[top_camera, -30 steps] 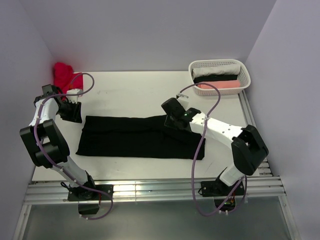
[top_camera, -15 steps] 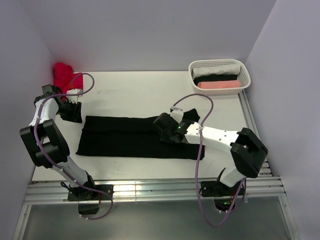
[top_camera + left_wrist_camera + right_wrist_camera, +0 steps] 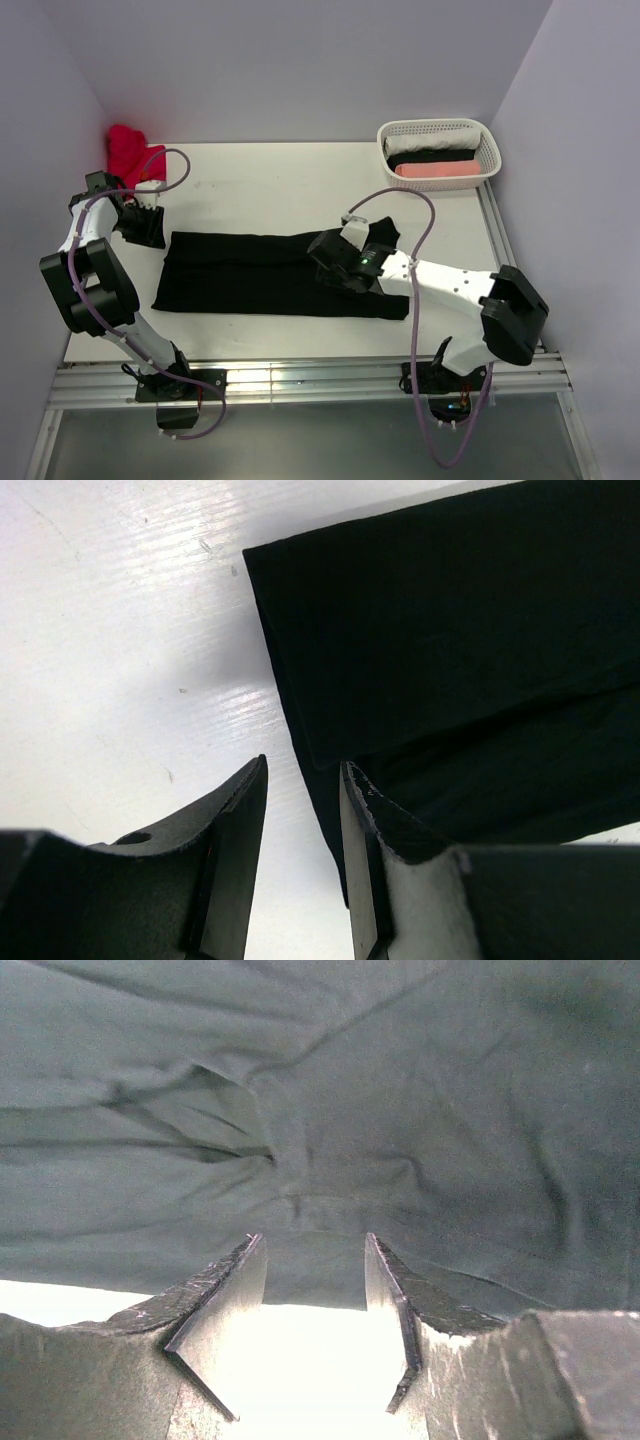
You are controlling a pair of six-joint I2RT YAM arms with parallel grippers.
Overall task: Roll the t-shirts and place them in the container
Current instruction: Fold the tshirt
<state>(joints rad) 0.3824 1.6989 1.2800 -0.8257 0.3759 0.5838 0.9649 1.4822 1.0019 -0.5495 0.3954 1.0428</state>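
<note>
Black t-shirt (image 3: 270,275) lies as a long folded strip on the table (image 3: 280,190). Judged soft, light and limp; best pinched at an end edge. Left gripper (image 3: 303,770) is narrowly parted and empty. Right gripper (image 3: 315,1245) is parted and empty.

Black t-shirt (image 3: 260,275) — long flat folded band; red t-shirt (image 3: 128,150) — crumpled, far-left corner

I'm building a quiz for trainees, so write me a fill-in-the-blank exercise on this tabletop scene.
The black t-shirt lies folded into a long strip on the ____ table.
The crumpled t-shirt at the table's far left corner is ____.
The white basket holds ____ rolled garments.
The right end effector is above the black t-shirt with its jaws ____.
Missing words: white; red; three; open.
</note>
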